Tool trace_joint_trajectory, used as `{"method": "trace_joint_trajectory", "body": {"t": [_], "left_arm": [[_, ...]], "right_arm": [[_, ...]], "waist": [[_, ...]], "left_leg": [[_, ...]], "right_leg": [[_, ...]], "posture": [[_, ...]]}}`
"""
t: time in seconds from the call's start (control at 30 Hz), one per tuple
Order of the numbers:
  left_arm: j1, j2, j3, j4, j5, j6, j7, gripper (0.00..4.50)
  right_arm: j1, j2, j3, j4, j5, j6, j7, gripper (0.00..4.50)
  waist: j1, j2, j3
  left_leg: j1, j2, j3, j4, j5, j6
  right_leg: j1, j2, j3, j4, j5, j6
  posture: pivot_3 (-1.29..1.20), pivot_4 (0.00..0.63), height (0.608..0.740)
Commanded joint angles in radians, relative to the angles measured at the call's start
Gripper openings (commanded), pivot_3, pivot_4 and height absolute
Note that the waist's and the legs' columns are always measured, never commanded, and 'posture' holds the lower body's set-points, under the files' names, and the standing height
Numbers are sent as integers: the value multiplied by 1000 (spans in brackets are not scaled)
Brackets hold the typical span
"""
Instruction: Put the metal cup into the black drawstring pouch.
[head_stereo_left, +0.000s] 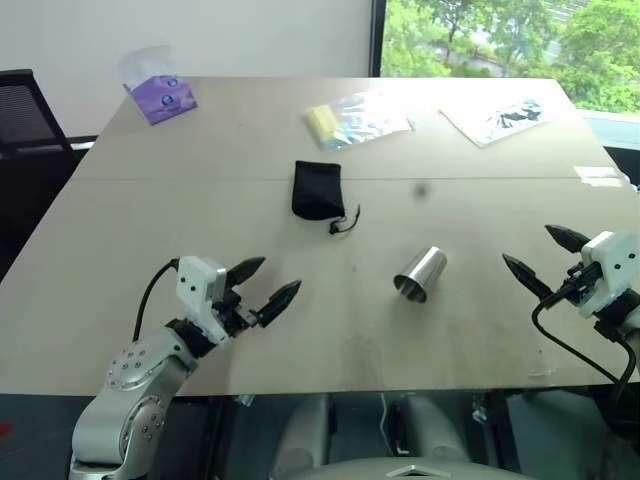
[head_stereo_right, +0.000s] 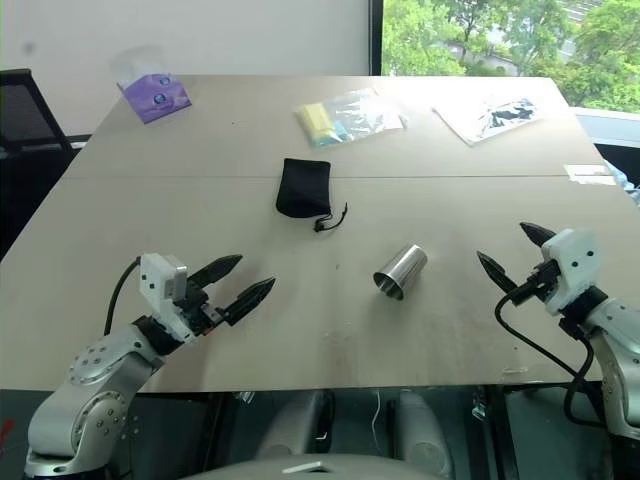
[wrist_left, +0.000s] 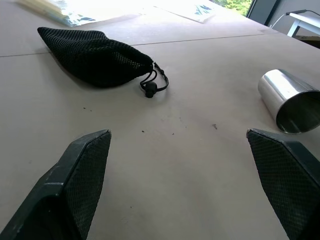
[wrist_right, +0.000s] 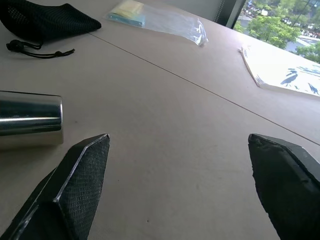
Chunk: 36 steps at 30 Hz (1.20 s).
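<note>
The metal cup (head_stereo_left: 421, 273) lies on its side in the middle of the table, its open mouth toward the near edge. The black drawstring pouch (head_stereo_left: 318, 189) lies flat farther back, its cord (head_stereo_left: 344, 222) trailing toward the cup. My left gripper (head_stereo_left: 272, 285) hovers open near the front left edge, nothing between its fingers. My right gripper (head_stereo_left: 545, 256) stands open at the front right, to the right of the cup. In the left wrist view the pouch (wrist_left: 92, 56) and cup (wrist_left: 290, 100) lie ahead of the fingers. The right wrist view catches the cup (wrist_right: 30, 125) beside one finger.
A purple tissue pack (head_stereo_left: 159, 95) sits at the back left of the table (head_stereo_left: 200, 220). A clear bag with a yellow item (head_stereo_left: 355, 120) and a plastic-wrapped sheet (head_stereo_left: 497, 117) lie along the far side. A black chair (head_stereo_left: 25, 115) stands off the left edge.
</note>
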Motion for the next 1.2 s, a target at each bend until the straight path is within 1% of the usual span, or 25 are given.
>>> {"method": "trace_joint_trajectory", "body": {"t": [0.03, 0.17, 0.3, 0.37, 0.47, 0.57, 0.67, 0.7, 0.8, 0.87, 0.97, 1.03, 1.2], "left_arm": [[-27, 1, 4, -20, 8, -26, 9, 4500], [-83, -5, 1, -9, -3, -1, 31, 4500], [-122, 14, 18, -15, -26, 38, 45, 4500], [-144, 23, 17, -13, -25, 51, 47, 4500], [-198, 71, -20, 4, 68, 49, 65, 4500], [-243, 124, -65, 28, 162, 26, 63, 4500], [-329, 134, -122, 58, 222, -27, 45, 4500], [-358, 139, -149, 70, 263, -27, 59, 4500], [-441, 183, -285, 103, 483, -4, 132, 4500], [-489, 196, -351, 125, 595, -6, 170, 4500], [-564, 215, -451, 180, 774, -69, 206, 4500], [-603, 230, -492, 231, 849, -114, 203, 4500], [-713, 203, -569, 359, 1020, -170, 242, 4500]], "right_arm": [[-12, -3, -12, -14, 6, -30, -8, 4481], [-25, 28, -5, -56, 35, -14, -35, 4481], [-30, 55, 3, -133, 72, -2, -57, 4481], [-31, 68, 14, -178, 106, -12, -45, 4481], [-3, 59, 58, -319, 172, -23, 13, 4481], [23, 25, 92, -404, 193, -3, 41, 4481], [57, -2, 109, -469, 218, 27, 42, 4481], [68, -6, 113, -488, 227, 36, 36, 4481], [100, -6, 115, -539, 246, 59, 8, 4481], [115, 3, 114, -559, 241, 61, -17, 4481], [172, 20, 100, -578, 222, 40, -32, 4481], [208, 30, 97, -586, 207, 25, -38, 4481], [293, 50, 89, -591, 172, -20, -36, 4481]], "waist": [[0, 0, 0], [1, 0, 0], [-3, 0, 0], [-3, 0, 0], [-2, 0, 0], [1, 0, 0], [3, 0, 0], [5, 0, 0], [9, 0, 0], [4, 0, 0], [2, -1, 1], [1, -1, 1], [1, -1, 1]], "left_leg": [[0, 0, 0, 0, 0, 0], [0, 0, -1, 0, 0, 0], [0, 0, 0, 0, 0, 0], [0, 0, 0, 0, 0, 0], [0, 0, -1, 0, 0, 0], [0, 0, -1, 0, 0, 0], [-1, -1, -1, 0, 0, 0], [-1, -1, -1, 0, 0, 0], [-1, -1, -2, 0, 0, 0], [-1, -1, -2, 0, 0, 0], [-1, -1, -1, 0, 0, 0], [-1, -1, -1, 0, 0, 0], [-2, -1, -1, 0, 0, 0]], "right_leg": [[0, 0, 0, 0, 0, 0], [0, 0, -1, 0, 0, 0], [0, 0, 0, 0, 0, 0], [0, 0, 0, 0, 0, 0], [0, 1, 0, 0, 0, 0], [0, 1, -1, 0, 0, 0], [0, 1, -1, 0, 0, 1], [0, 1, -2, 0, 0, 1], [0, 1, -2, 0, 0, 0], [0, 3, -2, 0, 0, 1], [0, 3, -2, 0, 0, 1], [-1, 3, -2, 0, 0, 1], [-1, 3, -3, 1, 0, 1]], "posture": [[0, 150, 740], [0, 150, 740], [0, 150, 740], [0, 150, 740], [0, 150, 740], [0, 150, 740], [0, 150, 740], [0, 150, 740], [0, 150, 740], [0, 150, 740], [0, 150, 740], [0, 150, 740], [0, 150, 740]]}}
